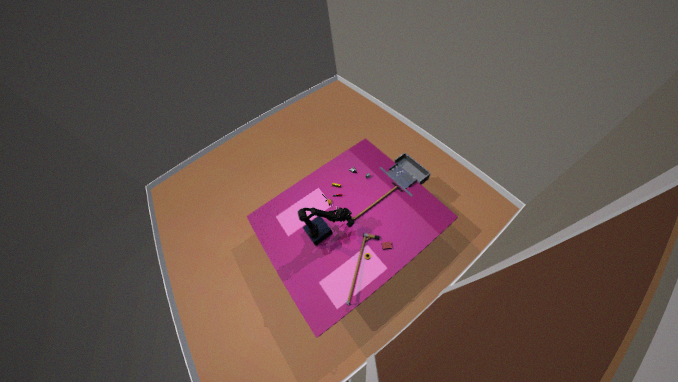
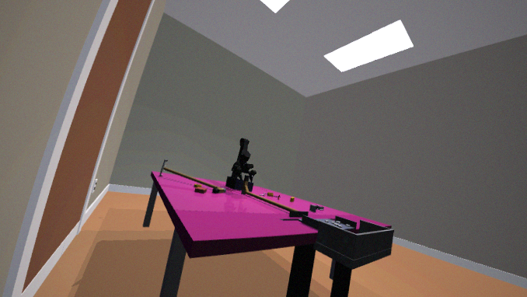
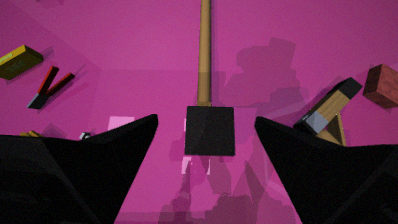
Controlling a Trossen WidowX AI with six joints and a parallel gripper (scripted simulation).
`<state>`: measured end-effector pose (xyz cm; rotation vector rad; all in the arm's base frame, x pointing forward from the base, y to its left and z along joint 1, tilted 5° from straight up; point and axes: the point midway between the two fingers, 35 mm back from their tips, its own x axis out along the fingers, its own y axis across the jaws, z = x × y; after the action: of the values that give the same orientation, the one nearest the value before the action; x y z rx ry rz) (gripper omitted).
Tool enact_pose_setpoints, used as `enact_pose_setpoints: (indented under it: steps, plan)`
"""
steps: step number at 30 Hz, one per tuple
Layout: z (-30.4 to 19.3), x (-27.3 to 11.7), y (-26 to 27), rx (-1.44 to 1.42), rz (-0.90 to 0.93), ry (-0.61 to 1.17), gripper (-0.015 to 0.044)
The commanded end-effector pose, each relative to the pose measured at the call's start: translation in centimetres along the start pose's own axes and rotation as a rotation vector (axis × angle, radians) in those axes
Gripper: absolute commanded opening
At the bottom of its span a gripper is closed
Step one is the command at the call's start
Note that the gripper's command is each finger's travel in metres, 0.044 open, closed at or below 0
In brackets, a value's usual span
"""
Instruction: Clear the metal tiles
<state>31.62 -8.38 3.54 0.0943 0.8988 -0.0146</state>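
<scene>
The long scraper's wooden shaft (image 1: 376, 202) (image 2: 272, 203) (image 3: 204, 55) runs from a dark grip block (image 3: 210, 131) to a wide grey blade (image 1: 385, 171) at the near edge of the steel plate (image 1: 407, 182). Several small pale tiles (image 1: 400, 172) (image 2: 337, 222) lie on the plate. The catch box (image 1: 428, 177) (image 2: 342, 242) adjoins the plate's far end, past the table edge. My gripper (image 1: 351, 220) (image 3: 206, 119) is open and empty. In the wrist view its fingertips are spread either side of the grip block, apart from it; the height gap is hard to judge.
A second long wooden tool (image 1: 356, 270) (image 2: 190, 179) lies to one side. A hammer (image 1: 371, 236) (image 3: 327, 106) and red block (image 1: 387, 245) (image 3: 382, 86) are on that side. Red-handled pliers (image 3: 49, 86), a yellow block (image 3: 20, 62) and small grey parts (image 1: 353, 170) are opposite.
</scene>
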Motion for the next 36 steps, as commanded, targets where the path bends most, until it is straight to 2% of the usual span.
enact_pose_setpoints:
  steps: [1,9,22,28,30,36]
  plan:
    - [-0.2,0.7,0.0,0.005,-0.005,0.004,0.044]
    - [-0.4,1.8,0.1,0.005,-0.005,0.003,0.044]
    - [-0.2,1.4,0.1,0.0,0.001,0.0,0.0099]
    - [-0.2,1.4,0.1,0.0,0.001,0.0,0.0059]
    - [-0.2,1.4,0.1,0.0,0.001,0.0,0.0006]
    - [-0.1,1.3,0.1,0.001,0.0,0.0,0.0]
